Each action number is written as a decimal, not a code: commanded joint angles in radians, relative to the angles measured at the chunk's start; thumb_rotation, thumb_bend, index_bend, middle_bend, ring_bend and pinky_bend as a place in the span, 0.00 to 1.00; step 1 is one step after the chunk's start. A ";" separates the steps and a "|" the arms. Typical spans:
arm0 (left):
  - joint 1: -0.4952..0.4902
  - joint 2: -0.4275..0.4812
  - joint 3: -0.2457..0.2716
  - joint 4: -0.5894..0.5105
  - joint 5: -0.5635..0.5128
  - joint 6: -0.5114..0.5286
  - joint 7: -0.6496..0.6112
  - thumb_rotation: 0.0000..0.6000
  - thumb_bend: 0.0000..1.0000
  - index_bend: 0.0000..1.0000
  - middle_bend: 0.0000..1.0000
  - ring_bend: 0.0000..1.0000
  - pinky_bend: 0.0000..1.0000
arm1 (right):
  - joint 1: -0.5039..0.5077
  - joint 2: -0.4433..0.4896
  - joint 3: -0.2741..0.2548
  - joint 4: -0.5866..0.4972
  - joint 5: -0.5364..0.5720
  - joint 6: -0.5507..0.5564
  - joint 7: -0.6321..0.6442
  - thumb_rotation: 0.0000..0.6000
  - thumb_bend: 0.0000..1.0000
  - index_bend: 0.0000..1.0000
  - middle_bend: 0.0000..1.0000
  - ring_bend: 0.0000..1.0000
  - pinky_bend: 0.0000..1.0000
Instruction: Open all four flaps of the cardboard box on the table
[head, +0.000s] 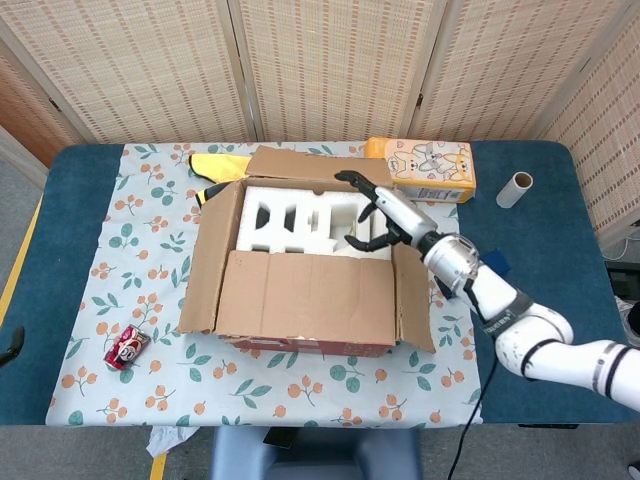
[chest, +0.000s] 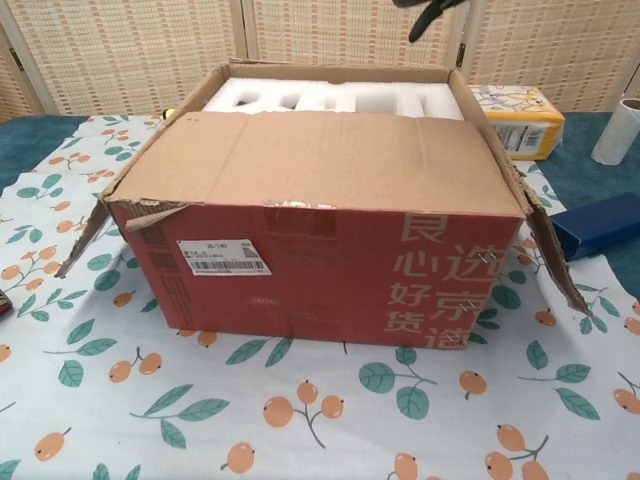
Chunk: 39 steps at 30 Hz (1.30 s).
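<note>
Centrally, the cardboard box (head: 305, 262) is sitting on the floral cloth (head: 110, 250) covering the blue tabletop (head: 545, 260), before woven screens (head: 330, 65); the right robot hand (head: 385, 212) is hovering over its far-right corner, fingers spread, empty.

Matt brown cardboard box (head: 305, 300), white foam insert (head: 300, 218) inside, printed cloth (head: 150, 250) underneath, woven reed screens (head: 320, 60) behind, glossy can (head: 127, 346).

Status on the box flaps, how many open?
Three look open: the far flap is folded back, and both side flaps hang outward. The near flap lies over the cardboard box, covering part of the foam. The right hand hovers over the foam, holding nothing. Left: the near flap.
</note>
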 joint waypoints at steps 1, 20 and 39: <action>0.000 0.001 -0.002 0.003 -0.003 -0.003 -0.006 1.00 0.44 0.00 0.00 0.00 0.00 | -0.030 0.007 -0.004 -0.004 -0.034 -0.042 0.035 1.00 0.41 0.00 0.00 0.02 0.35; 0.004 0.004 -0.003 0.004 0.001 0.003 -0.020 1.00 0.44 0.00 0.00 0.00 0.00 | -0.031 -0.092 -0.045 0.081 -0.134 -0.073 0.083 1.00 0.41 0.00 0.00 0.02 0.34; 0.001 0.003 0.000 0.003 0.007 -0.001 -0.011 1.00 0.44 0.00 0.00 0.00 0.00 | -0.126 0.019 -0.003 -0.078 -0.259 -0.042 0.281 1.00 0.41 0.00 0.00 0.02 0.35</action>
